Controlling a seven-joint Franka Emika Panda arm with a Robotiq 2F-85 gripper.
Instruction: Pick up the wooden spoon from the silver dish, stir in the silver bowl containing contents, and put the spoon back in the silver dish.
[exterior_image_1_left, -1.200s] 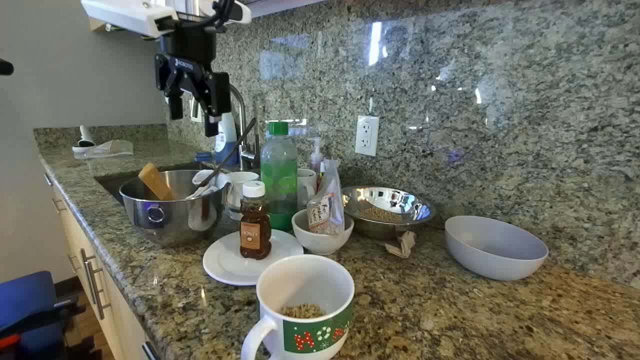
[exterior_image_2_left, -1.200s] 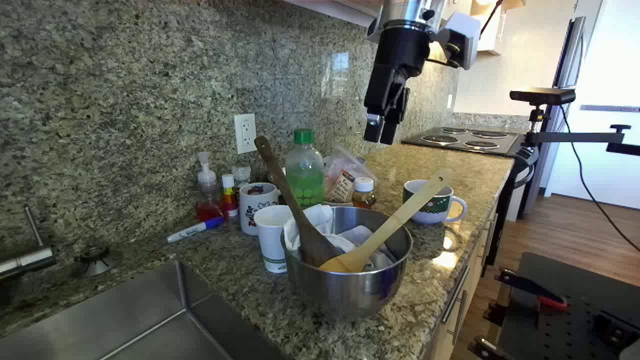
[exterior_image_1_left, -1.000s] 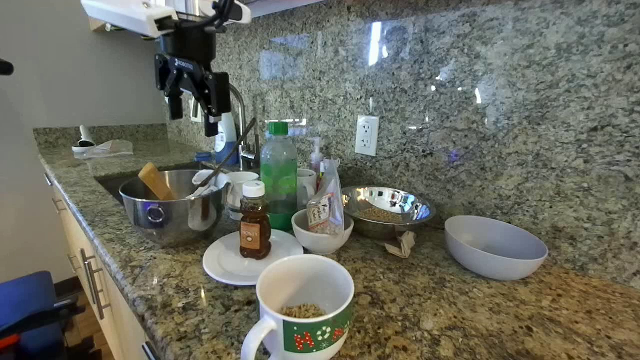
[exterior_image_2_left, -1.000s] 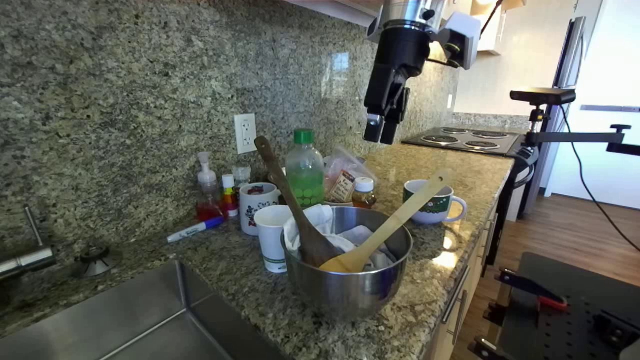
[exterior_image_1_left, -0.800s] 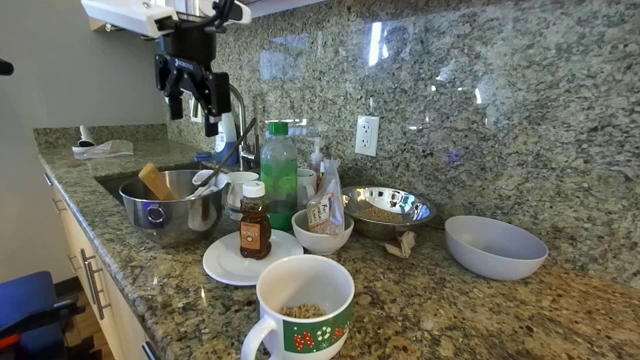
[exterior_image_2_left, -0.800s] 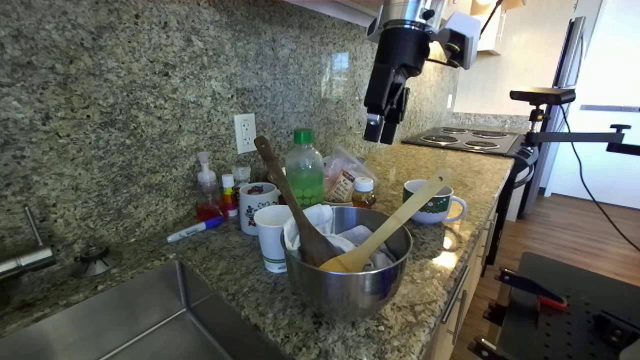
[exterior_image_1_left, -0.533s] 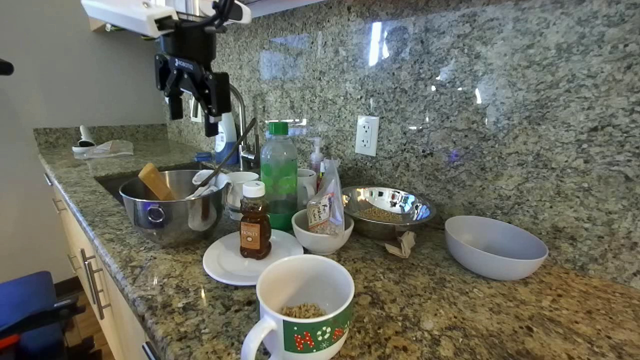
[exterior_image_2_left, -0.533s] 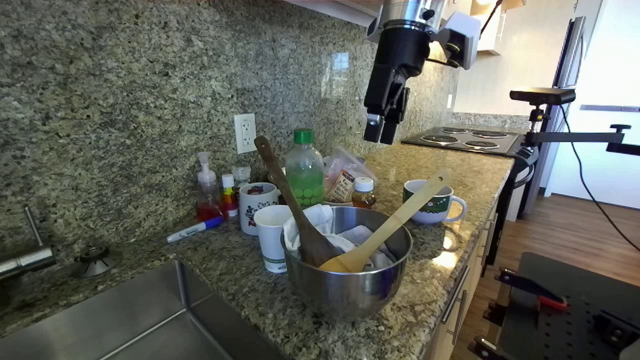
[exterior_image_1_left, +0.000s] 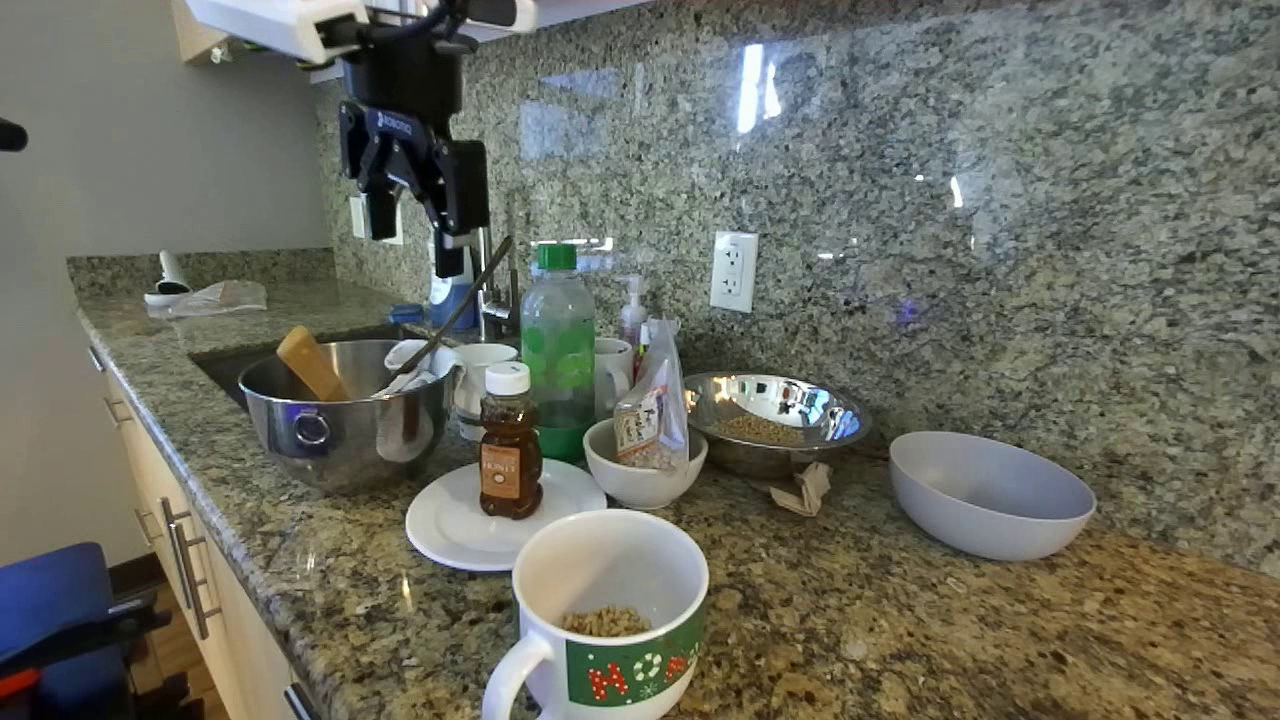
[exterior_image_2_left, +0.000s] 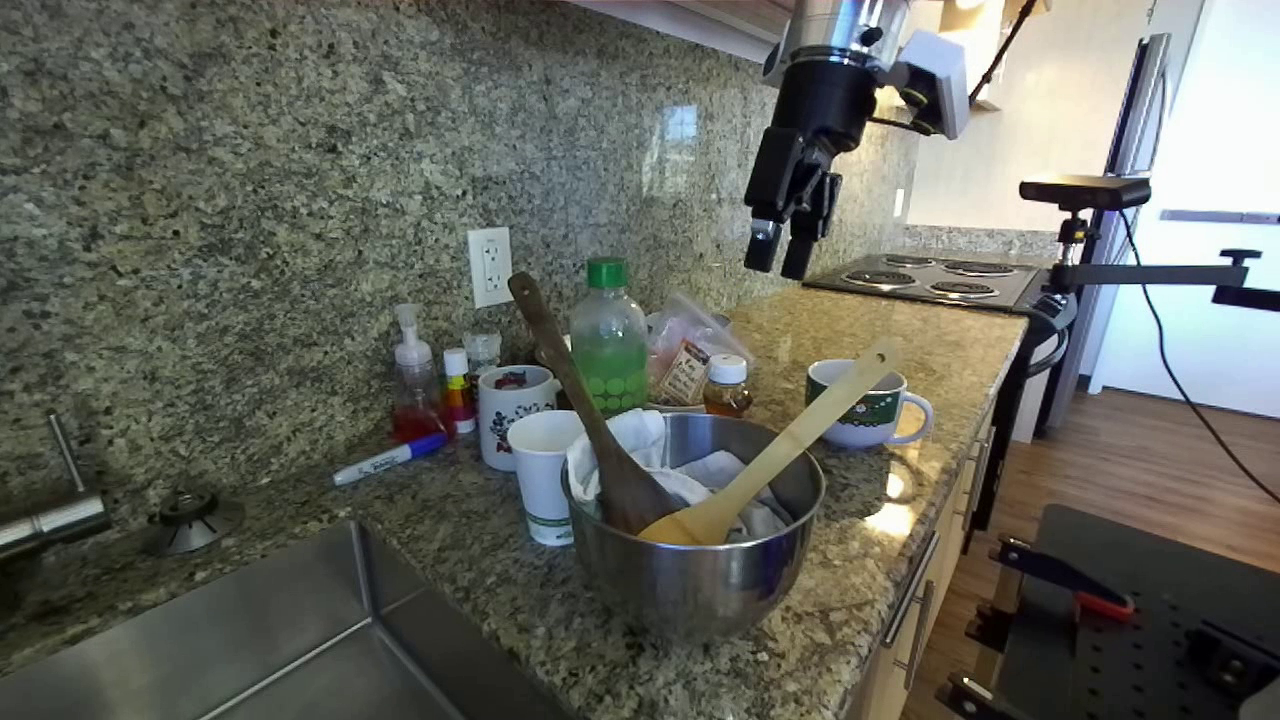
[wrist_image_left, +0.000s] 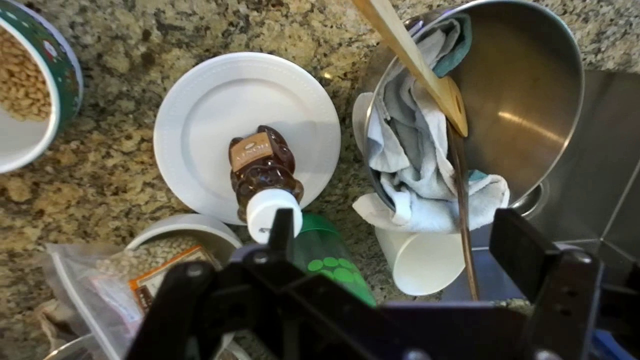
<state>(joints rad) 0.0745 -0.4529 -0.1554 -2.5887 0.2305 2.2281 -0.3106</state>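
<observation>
The light-brown wooden spoon (exterior_image_2_left: 800, 440) leans in the silver dish (exterior_image_2_left: 690, 590), head down and handle over the rim. In an exterior view the spoon (exterior_image_1_left: 310, 365) and dish (exterior_image_1_left: 340, 440) stand near the sink. The wrist view shows the spoon (wrist_image_left: 415, 60) and dish (wrist_image_left: 530, 75) at upper right. The shiny silver bowl (exterior_image_1_left: 815, 400) with grain-like contents stands by the wall; in the wrist view only a rim edge shows at lower left. My gripper (exterior_image_1_left: 415, 240) is open and empty in the air, above the dish's level and apart from everything; its spread fingers (wrist_image_left: 395, 220) show in the wrist view.
A dark wooden spoon (exterior_image_2_left: 560, 360) and a cloth (wrist_image_left: 425, 200) are also in the dish. A green-capped bottle (exterior_image_1_left: 557, 350), honey bottle (exterior_image_1_left: 511, 450) on a plate (exterior_image_1_left: 440, 525), bagged white bowl (exterior_image_1_left: 640, 485), mug (exterior_image_1_left: 610, 600) and grey bowl (exterior_image_1_left: 990, 500) stand around. The sink (exterior_image_2_left: 300, 610) is beside the dish.
My gripper has shifted a little to the right in both exterior views, after holding still in the earlier frames. It stays open. The things on the counter have not moved.
</observation>
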